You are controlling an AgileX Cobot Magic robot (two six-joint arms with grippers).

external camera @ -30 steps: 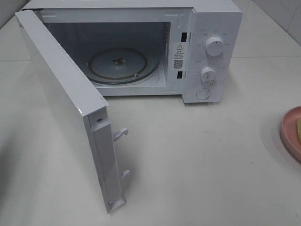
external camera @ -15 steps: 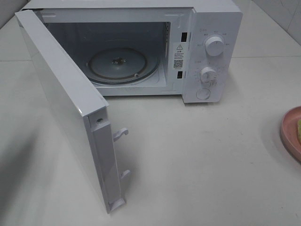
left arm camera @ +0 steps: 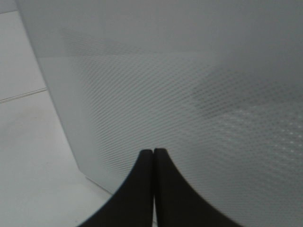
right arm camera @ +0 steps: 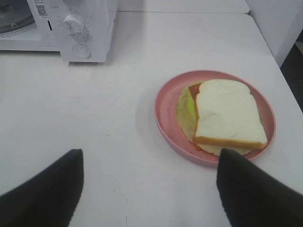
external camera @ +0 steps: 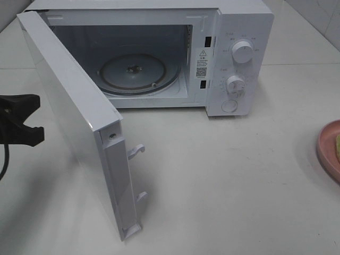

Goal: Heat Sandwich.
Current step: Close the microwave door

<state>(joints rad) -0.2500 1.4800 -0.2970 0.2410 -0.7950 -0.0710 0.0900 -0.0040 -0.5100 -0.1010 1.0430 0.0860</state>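
- Standing on the white counter [external camera: 223, 175], the white microwave [external camera: 241, 64] has its door [external camera: 69, 122] swung wide to the left of the high view; the glass turntable [external camera: 139, 73] lies bare inside the cavity.
- Two knobs, upper [external camera: 243, 52] and lower [external camera: 235, 84], sit on the control panel, with a round button [external camera: 229, 105] below them.
- Left hand [left arm camera: 154, 156]: fingers pressed together, nothing between them, tips just beside the outer face of the door. In the high view it shows as a dark shape at the left edge [external camera: 21, 119].
- Right hand [right arm camera: 149, 189]: fingers spread wide, holding nothing, poised above the counter near the plate.
- The sandwich [right arm camera: 227, 116] lies on a round pink plate [right arm camera: 163, 113], white bread on top, green and reddish filling showing at its edge.
- Plate and sandwich sit well apart from the microwave, at the right edge of the high view [external camera: 329, 151].
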